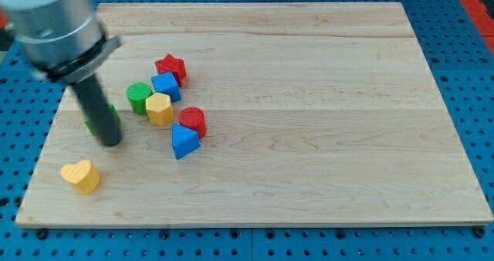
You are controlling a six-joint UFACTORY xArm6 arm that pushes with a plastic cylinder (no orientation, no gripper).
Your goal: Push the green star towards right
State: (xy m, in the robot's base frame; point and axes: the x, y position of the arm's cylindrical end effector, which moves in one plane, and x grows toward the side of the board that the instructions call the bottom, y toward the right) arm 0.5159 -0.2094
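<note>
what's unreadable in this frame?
- green star, camera view: mostly hidden behind the rod; only green slivers show, shape unconfirmed.
- my tip: whether it touches that green block cannot be told.
- green block near the view's top: partly covered by the yellow block; looks round.

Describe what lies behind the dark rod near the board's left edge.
A green block shows on both sides of the rod; its middle is covered, so its shape cannot be made out. My tip is moving at its lower right.
</note>
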